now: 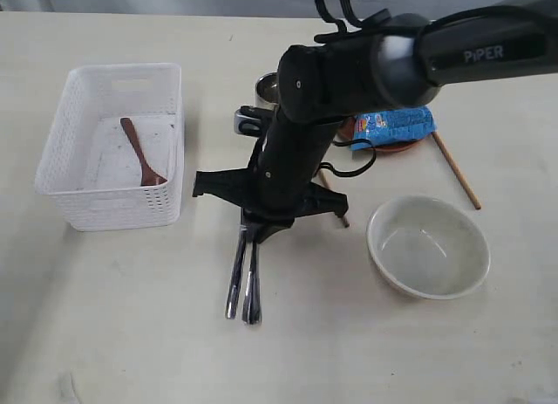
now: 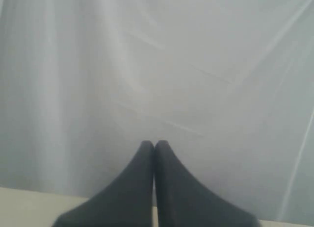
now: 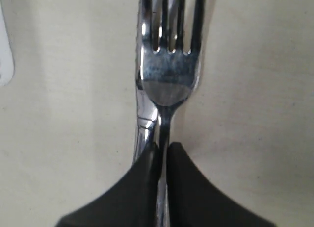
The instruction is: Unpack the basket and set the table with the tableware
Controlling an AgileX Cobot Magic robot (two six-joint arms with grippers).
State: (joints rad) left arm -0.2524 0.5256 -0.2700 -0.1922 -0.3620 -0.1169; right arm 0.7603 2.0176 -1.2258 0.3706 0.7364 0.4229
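Right jaws clamp the fork (image 3: 169, 75) by its stem, knife (image 3: 140, 116) alongside, low over the desk (image 1: 349, 352) beside the basket (image 1: 113, 203) — seemingly to lay both down — left jaws closed on nothing.

Spoon (image 1: 141, 153) in basket (image 1: 113, 210); bowl (image 1: 427, 247) right of fork (image 3: 169, 80).

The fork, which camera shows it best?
Right wrist view: the fork fills the frame, tines clear, neck pinched by the right gripper. Exterior shows it small, partly under the arm; left wrist shows none.

White lattice basket (image 1: 122, 208), blue bag (image 1: 397, 125)
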